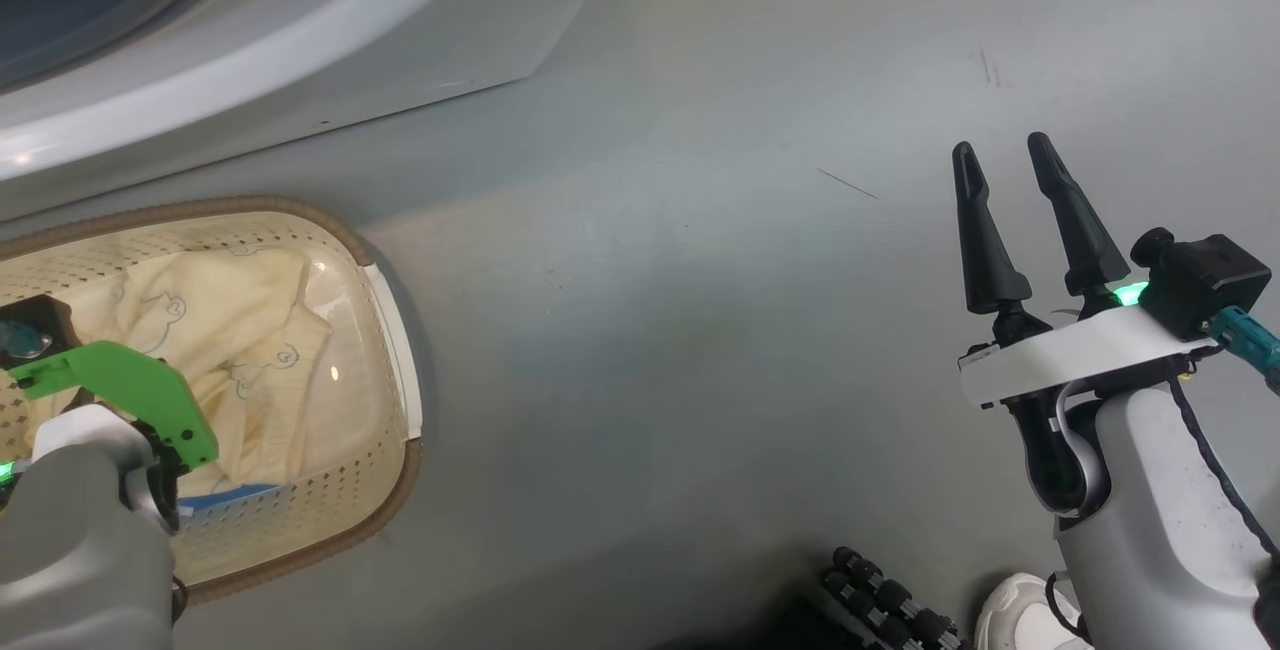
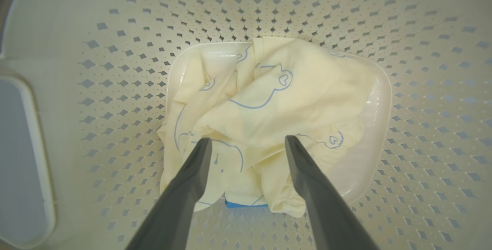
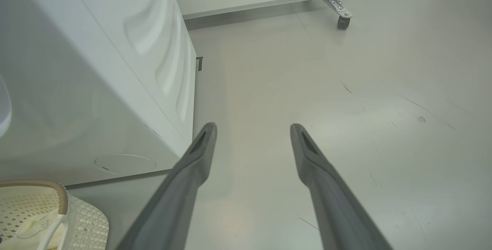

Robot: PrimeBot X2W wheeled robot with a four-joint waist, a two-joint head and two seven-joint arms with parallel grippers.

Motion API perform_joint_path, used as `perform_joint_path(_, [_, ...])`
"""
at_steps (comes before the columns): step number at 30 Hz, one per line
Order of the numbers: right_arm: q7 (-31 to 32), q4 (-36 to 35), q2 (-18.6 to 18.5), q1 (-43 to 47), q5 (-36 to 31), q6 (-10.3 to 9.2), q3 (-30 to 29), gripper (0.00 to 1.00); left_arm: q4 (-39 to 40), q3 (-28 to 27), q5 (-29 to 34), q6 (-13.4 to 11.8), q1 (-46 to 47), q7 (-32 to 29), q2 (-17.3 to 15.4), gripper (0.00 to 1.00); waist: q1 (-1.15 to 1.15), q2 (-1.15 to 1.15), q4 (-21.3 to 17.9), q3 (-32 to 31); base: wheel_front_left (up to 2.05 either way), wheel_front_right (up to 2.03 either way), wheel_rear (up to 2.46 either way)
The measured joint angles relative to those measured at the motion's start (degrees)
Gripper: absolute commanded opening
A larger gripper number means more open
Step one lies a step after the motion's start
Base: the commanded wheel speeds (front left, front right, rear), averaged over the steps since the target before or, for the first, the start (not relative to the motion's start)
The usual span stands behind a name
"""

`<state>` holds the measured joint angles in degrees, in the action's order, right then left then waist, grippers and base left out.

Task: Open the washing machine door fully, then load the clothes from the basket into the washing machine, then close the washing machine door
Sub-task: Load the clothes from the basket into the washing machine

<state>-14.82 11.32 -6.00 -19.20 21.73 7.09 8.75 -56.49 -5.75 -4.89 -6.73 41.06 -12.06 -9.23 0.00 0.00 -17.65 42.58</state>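
Your floor (image 1: 700, 330) is pale grey and scuffed. On it stand the washing machine (image 1: 400, 40), upper left, and the basket (image 1: 280, 200) just beside it at lower left.

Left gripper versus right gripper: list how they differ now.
The left gripper reaches down into the basket; the right gripper is out over bare floor beside the washing machine. The left gripper's jaws frame the clothes; the right gripper's jaws frame only floor. Shared: both stand open, gripping nothing.

Head view's left edge crops the basket (image 1: 250, 203) and washing machine (image 1: 400, 60).
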Motion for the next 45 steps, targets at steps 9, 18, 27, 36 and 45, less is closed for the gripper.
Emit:
perform_joint_path(9, [0.0, 0.0, -0.1, -1.0, 0.1, 0.0, 0.0, 1.0, -1.5, -2.8, 1.9, 0.0, 2.2, 0.5, -0.7, 1.0, 0.0, 0.0, -0.1, 2.1, 0.0, 0.0, 0.0])
perform_joint_path(18, [0.0, 0.0, -0.1, -1.2, 0.1, 0.0, 0.1, 1.0, -3.2, -5.4, 3.5, 0.0, 3.1, 1.0, -1.2, 1.0, 0.0, 0.0, -0.3, 3.0, 0.0, 0.0, 0.0])
perform_joint_path(27, [0.0, -0.1, -0.1, -2.0, 0.2, 0.0, 0.2, 1.0, -4.0, -7.7, 5.2, 0.0, 5.3, 1.0, -1.5, 1.0, 0.0, 0.0, -0.5, 5.1, 0.0, 0.0, 0.0])
perform_joint_path(36, [0.0, -0.1, 0.1, -2.5, 0.6, 0.0, 0.3, 1.0, -5.1, -9.5, 6.4, 0.0, 5.9, 1.1, -1.6, 1.0, 0.0, 0.0, -0.8, 6.3, 0.0, 0.0, 0.0])
perform_joint_path(45, [0.0, -0.3, 0.1, -3.6, 0.6, 0.0, 0.3, 1.0, -5.2, -11.3, 8.3, 0.0, 8.0, 1.6, -1.7, 1.0, 0.0, 0.0, -0.9, 8.2, 0.0, 0.0, 0.0])
